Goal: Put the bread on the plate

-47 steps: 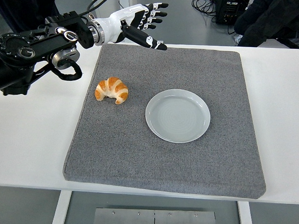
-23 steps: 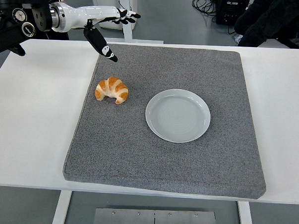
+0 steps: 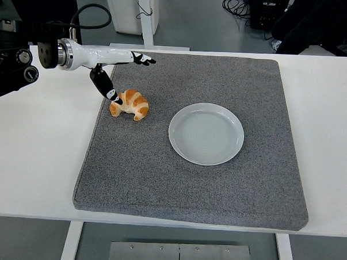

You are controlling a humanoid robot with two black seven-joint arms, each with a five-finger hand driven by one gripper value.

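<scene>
1. One white table [image 3: 34,158] carries everything.
2. One grey mat [image 3: 160,181] covers most of its middle.
3. One pale round plate [image 3: 206,134] sits on the mat, right of centre, bare.
4. One left hand [image 3: 110,69] reaches in from the left, fingers spread flat and holding nothing; its thumb tip comes down right at the bread's left end (contact unclear).
5. One bread [image 3: 131,104], a golden-brown, ridged, curved croissant, lies on the mat's left part, apart from the plate.
</scene>
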